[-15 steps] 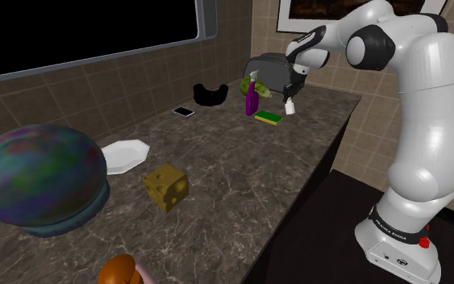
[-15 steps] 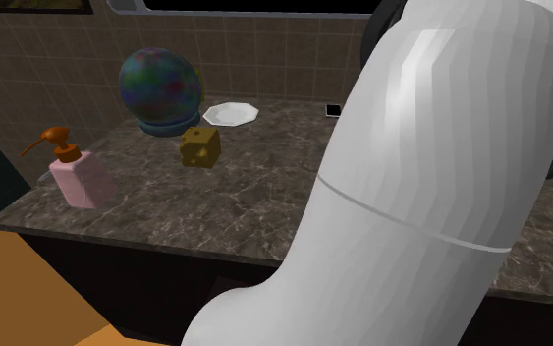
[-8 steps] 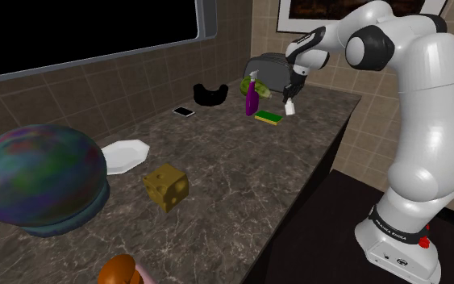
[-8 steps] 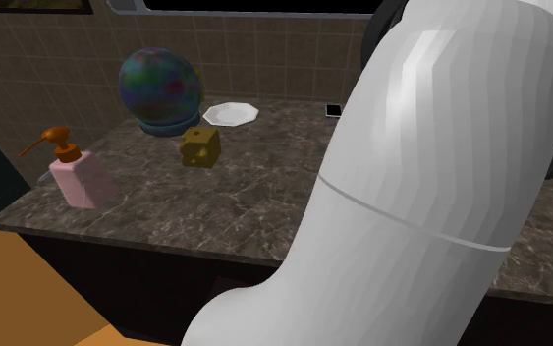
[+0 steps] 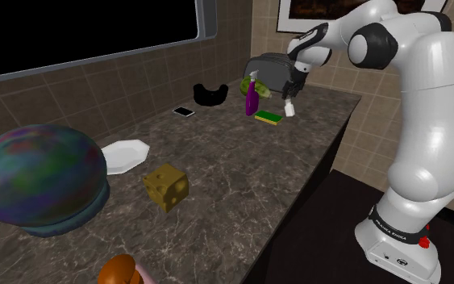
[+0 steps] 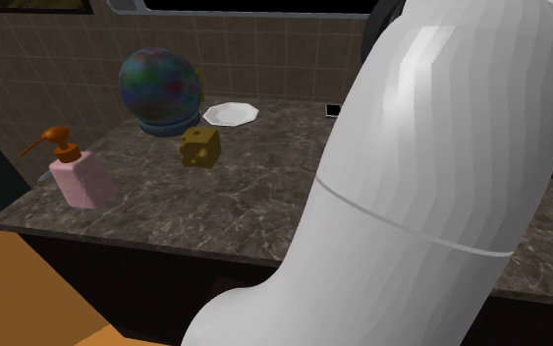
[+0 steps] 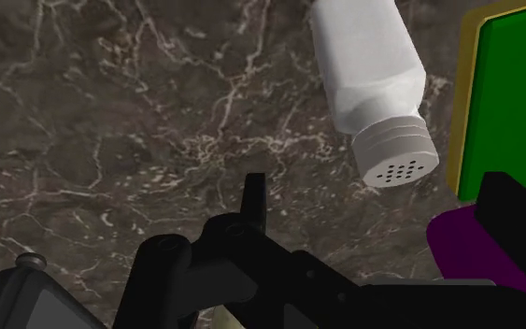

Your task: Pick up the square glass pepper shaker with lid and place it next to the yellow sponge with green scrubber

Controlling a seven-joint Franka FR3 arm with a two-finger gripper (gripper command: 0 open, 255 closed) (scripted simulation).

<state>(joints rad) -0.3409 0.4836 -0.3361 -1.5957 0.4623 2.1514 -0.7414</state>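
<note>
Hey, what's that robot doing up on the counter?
The white robot arm's black gripper hangs open just above a white square shaker with a holed lid. Nothing is holding the shaker. It sits on the dark marble counter, right beside the yellow sponge with a green top. It looks like the shaker is already set down in its spot.

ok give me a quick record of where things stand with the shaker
end effector: open, just above the shaker
shaker: white, lid on, not clasped
sponge: green top, yellow edge, beside the shaker
spray bottle: purple, on the sponge's other side
surface: dark marbled counter
task state: shaker looks set down next to the sponge
</note>
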